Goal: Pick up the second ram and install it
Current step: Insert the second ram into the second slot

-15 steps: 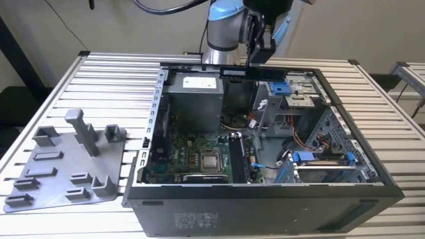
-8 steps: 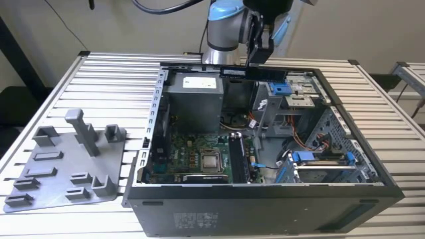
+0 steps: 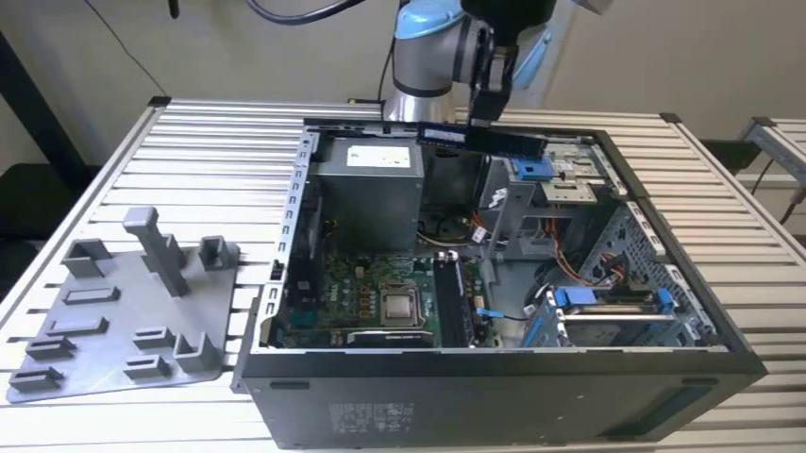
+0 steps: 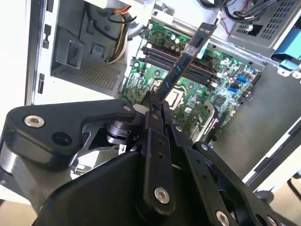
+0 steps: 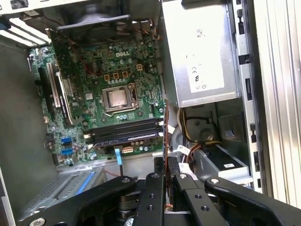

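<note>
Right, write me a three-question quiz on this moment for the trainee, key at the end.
1. Fill the gap: in the exterior view, the grey tray lies on the exterior view's ____ of the open computer case.
2. Pick one: the gripper has its jaws shut on: A nothing; B the second ram; C the grey tray.
3. True or false: the second ram lies in the grey tray.

Key: 1 left; 2 B; 3 false, it is held above the open computer case.
</note>
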Action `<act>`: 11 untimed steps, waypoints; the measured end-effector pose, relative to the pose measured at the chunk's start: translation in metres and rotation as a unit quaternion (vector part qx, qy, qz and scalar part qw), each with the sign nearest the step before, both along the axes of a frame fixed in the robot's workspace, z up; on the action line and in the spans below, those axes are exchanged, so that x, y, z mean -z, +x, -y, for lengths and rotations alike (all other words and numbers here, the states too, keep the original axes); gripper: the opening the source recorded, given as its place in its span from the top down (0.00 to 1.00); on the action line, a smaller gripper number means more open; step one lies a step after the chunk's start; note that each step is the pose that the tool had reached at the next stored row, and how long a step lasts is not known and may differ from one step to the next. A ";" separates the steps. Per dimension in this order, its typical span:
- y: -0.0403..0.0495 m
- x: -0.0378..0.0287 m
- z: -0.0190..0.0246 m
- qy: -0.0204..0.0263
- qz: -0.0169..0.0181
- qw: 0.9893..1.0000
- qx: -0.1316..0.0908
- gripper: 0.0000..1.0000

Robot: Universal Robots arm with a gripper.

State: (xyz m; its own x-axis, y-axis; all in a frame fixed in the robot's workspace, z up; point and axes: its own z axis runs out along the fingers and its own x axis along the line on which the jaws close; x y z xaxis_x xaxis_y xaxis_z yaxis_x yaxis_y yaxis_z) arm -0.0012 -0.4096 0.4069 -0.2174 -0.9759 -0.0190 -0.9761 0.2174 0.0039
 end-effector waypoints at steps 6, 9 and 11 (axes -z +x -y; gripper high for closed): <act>0.0000 0.0002 0.0000 0.000 0.000 0.999 0.049 0.86; 0.0000 0.0002 0.0000 0.000 0.000 0.997 0.074 0.86; 0.0000 0.0003 0.0000 0.000 0.000 0.996 0.092 0.86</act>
